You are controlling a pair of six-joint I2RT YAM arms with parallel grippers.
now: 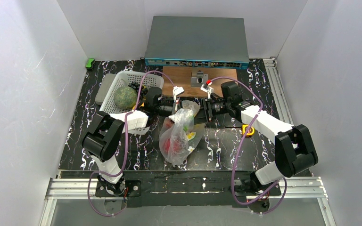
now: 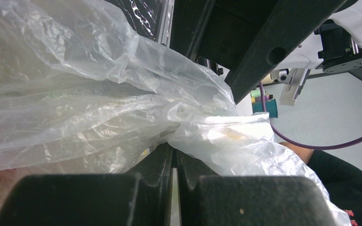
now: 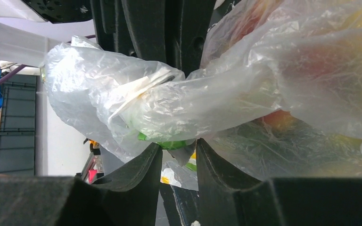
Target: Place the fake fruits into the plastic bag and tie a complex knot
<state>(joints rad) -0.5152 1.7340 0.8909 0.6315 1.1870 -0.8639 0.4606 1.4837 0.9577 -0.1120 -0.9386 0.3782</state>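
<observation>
The plastic bag [image 1: 179,134] lies mid-table with red [image 1: 172,146] and yellow [image 1: 191,136] fake fruits inside. Its gathered top rises between both grippers. My left gripper [image 1: 172,108] is shut on a fold of the bag [image 2: 99,94], the plastic pinched at its tips [image 2: 175,150]. My right gripper [image 1: 202,110] stands open, and a twisted band of the bag [image 3: 193,99] lies across its fingertips [image 3: 179,146]. A red-orange fruit [image 3: 278,120] shows through the film. In the white basket [image 1: 115,80] sit a green round fruit [image 1: 125,97] and dark grapes [image 1: 134,86].
A grey network switch [image 1: 197,42] stands at the back, with a wooden board [image 1: 224,75] in front of it. A yellow tape measure [image 1: 249,130] lies under the right arm. A grey block [image 1: 102,89] sits left of the basket, and a small green object [image 1: 90,62] lies at the far left.
</observation>
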